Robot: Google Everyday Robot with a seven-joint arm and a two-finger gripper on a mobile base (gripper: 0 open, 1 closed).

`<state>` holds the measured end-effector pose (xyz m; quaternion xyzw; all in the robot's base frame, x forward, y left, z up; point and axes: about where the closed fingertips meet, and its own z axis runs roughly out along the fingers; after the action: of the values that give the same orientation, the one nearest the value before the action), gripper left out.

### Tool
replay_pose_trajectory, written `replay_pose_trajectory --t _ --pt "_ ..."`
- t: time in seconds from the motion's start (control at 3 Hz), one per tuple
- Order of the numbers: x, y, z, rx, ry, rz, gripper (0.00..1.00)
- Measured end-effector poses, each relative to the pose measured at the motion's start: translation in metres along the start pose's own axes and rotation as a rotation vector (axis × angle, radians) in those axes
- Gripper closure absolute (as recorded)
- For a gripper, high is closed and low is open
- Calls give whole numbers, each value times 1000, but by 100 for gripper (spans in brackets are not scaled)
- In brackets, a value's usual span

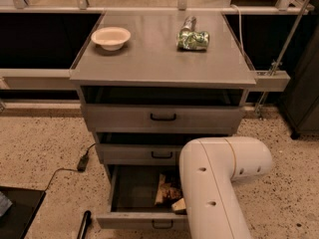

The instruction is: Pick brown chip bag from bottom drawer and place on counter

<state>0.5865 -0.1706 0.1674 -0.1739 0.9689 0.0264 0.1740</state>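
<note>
Three grey drawers are sitting stacked under the counter (149, 59), and all three are standing pulled out, the bottom one furthest, its small black handle (162, 225) facing the viewer. Inside it, the brown chip bag (167, 190) is lying toward the right of the visible floor, dark at the centre with tan edges; the left part of the drawer floor is showing bare. The white arm (214, 183) is bending down over the drawer's right side and covering that corner. The gripper is lying mostly out of sight behind this arm, down at the drawer (whether it is open, closed or holding anything cannot be told). The top drawer (162, 117) and middle drawer (139, 153) are sitting partly open. On the counter, a pale bowl (111, 36) is resting at the left, showing nothing inside, and a green foil bag (193, 39) is lying at the right, well apart from it.
</note>
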Motion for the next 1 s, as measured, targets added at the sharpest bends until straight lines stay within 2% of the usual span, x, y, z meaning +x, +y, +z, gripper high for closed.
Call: replay_pose_trajectory --t 0.33,0.67,1.0 --pt "0 0 0 0 0 0 0" --pt "0 0 0 0 0 0 17" --pt "0 0 0 0 0 0 40"
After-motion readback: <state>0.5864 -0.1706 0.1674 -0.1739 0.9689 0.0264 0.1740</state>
